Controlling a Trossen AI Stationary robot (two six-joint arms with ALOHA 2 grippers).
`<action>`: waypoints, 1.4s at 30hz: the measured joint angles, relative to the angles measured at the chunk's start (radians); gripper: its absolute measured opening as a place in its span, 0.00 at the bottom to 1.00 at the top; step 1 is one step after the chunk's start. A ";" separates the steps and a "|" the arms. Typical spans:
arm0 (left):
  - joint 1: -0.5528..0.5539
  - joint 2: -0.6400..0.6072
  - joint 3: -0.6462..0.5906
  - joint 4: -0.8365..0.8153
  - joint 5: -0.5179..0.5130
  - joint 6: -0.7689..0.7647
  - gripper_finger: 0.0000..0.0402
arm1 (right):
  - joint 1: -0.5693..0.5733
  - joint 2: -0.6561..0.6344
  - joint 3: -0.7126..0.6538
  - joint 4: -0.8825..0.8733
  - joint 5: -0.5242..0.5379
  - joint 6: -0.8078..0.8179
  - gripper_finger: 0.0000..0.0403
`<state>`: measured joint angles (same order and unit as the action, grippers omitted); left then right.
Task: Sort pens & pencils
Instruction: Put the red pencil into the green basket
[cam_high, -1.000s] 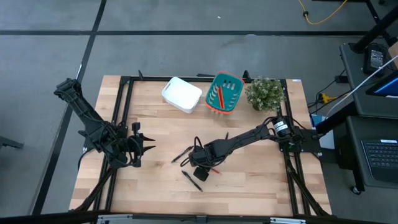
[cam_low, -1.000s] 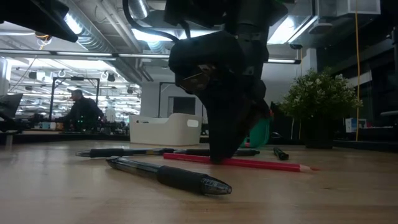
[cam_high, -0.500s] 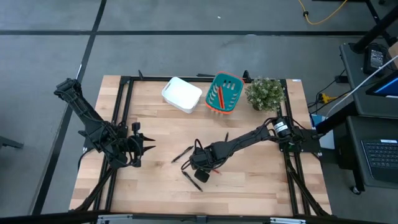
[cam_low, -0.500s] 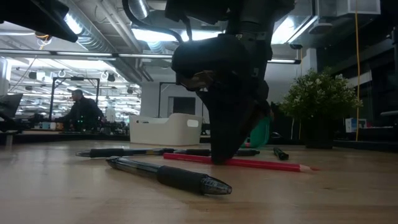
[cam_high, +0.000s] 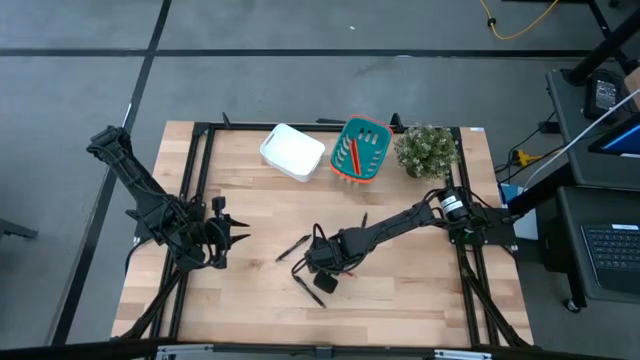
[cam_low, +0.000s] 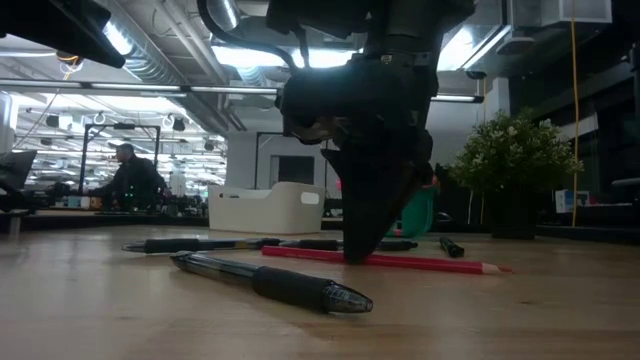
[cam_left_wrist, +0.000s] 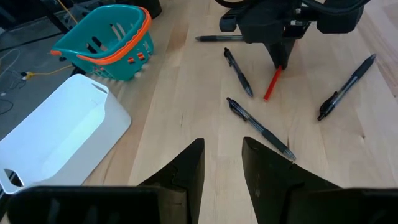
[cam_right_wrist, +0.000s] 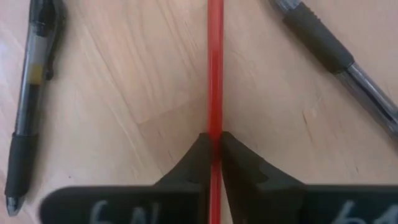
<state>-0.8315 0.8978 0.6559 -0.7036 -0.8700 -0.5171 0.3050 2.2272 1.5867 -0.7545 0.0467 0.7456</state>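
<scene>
Right gripper (cam_right_wrist: 214, 146) is down at the bench (cam_high: 400, 300) surface, fingers pressed in on either side of a red pencil (cam_right_wrist: 215, 68); the wrist view shows both fingertips tight against the shaft. The pencil lies flat on the wood, thin, plain red, with a sharpened tip visible in the low view (cam_low: 440, 264).

Count of black pens on the bench, taken from the left wrist view: four loose. One (cam_left_wrist: 238, 71) lies just beside the red pencil, one (cam_left_wrist: 261, 129) lies nearer the left arm, one (cam_left_wrist: 347, 86) is on the far side of the pencil, and one (cam_left_wrist: 211, 38) shows partly behind the right gripper. All are clear-barrelled with dark grips; the nearest one in the low view (cam_low: 270, 282) has a clear section at the tip.

Teal basket (cam_high: 372, 160) with an orange rim, well apart from the red pencil toward the bench's back edge, holds two red-orange pencils (cam_high: 353, 155). White bin (cam_high: 292, 152) stands just beside the basket; potted plant (cam_high: 427, 150) on the basket's other side.

Left gripper (cam_left_wrist: 222, 165) hangs over the bench's left part, well apart from the red pencil, fingers spread, holding nothing. Bare wood lies between it and the pens, and along the front edge.
</scene>
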 joint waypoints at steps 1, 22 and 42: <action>0.000 0.000 0.000 0.000 0.000 0.000 0.25 | 0.000 0.000 0.000 0.000 0.000 -0.006 0.05; 0.000 0.000 0.000 0.000 0.000 -0.006 0.25 | 0.000 0.000 -0.005 0.093 0.068 -0.031 0.03; 0.000 0.000 0.000 -0.003 0.000 -0.006 0.25 | -0.002 -0.027 -0.011 0.090 0.342 -0.044 0.00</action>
<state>-0.8316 0.8978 0.6559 -0.7071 -0.8700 -0.5232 0.3027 2.2007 1.5761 -0.6641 0.3890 0.7013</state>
